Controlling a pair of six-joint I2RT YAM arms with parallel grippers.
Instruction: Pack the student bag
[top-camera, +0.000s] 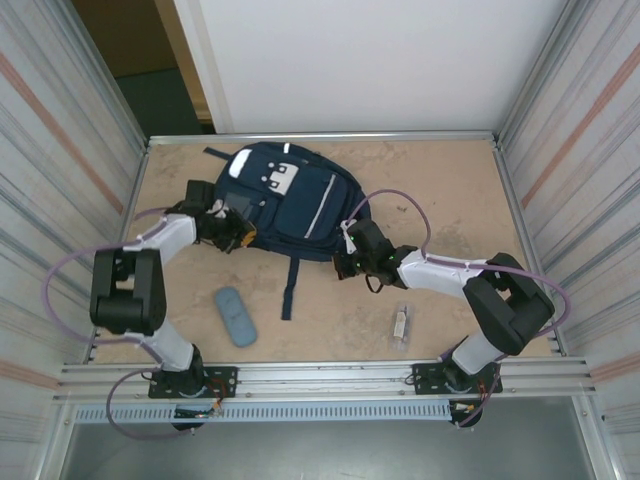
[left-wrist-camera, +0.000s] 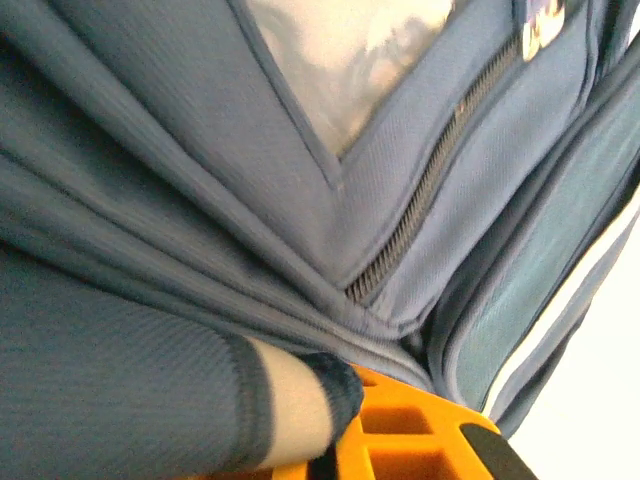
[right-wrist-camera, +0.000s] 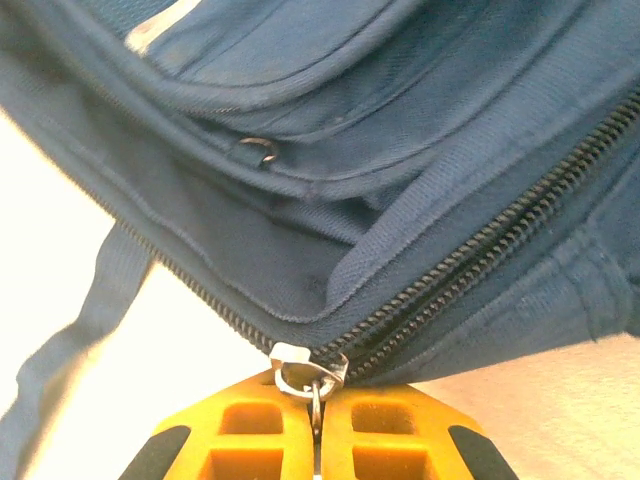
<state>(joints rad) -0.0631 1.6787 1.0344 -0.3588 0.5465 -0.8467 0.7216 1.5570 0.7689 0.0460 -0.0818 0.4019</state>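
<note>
Closest to the lens, the right fingers (right-wrist-camera: 250, 435) are pressed together on the metal zipper pull (right-wrist-camera: 308, 368) at the near-right corner of the student bag (top-camera: 283, 200). The zipper teeth run away from them, up and to the right in the right wrist view. From above, the bag lies mid-tabletop (top-camera: 440, 190), its long axis running roughly left to right, top end to the left, with a strap (top-camera: 290, 290) trailing toward the near edge. The left fingers (left-wrist-camera: 400, 440) sit against the bag's left side; a fabric fold covers one orange finger and the other is cut off, so I cannot tell whether they grip. Any pull along the zipper looks to be the right arm's job. A blue case (top-camera: 235, 316) and a small pale item (top-camera: 400, 323), too small to identify, lie nearer the arms.
</note>
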